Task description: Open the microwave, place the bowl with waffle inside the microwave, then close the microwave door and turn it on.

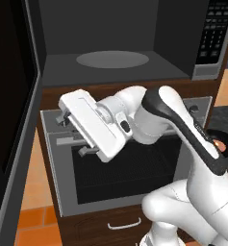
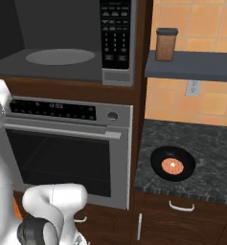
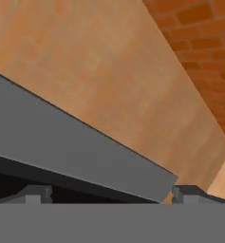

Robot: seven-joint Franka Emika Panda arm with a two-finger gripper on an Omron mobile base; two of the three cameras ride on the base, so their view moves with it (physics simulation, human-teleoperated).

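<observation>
The microwave [image 1: 202, 72] stands open, its grey cavity and round turntable [image 1: 112, 59] bare. The microwave door [image 1: 14, 96] is swung out to the left. In the right base view the keypad [image 2: 116, 33] sits right of the turntable [image 2: 60, 56]. The black bowl [image 2: 172, 163] holding the waffle [image 2: 173, 166] rests on the dark counter right of the oven. My gripper [image 1: 73, 135] hangs below the cavity's left end, in front of the oven's top edge, open and holding nothing. In the hand view the gripper [image 3: 111, 197] faces a grey door edge [image 3: 76, 147].
A silver oven [image 2: 62, 143] with a bar handle sits under the microwave. The speckled counter [image 2: 210, 143] lies to its right, under a shelf [image 2: 191, 64] carrying a brown jar [image 2: 166, 44]. Brick floor [image 3: 204, 28] lies below the door.
</observation>
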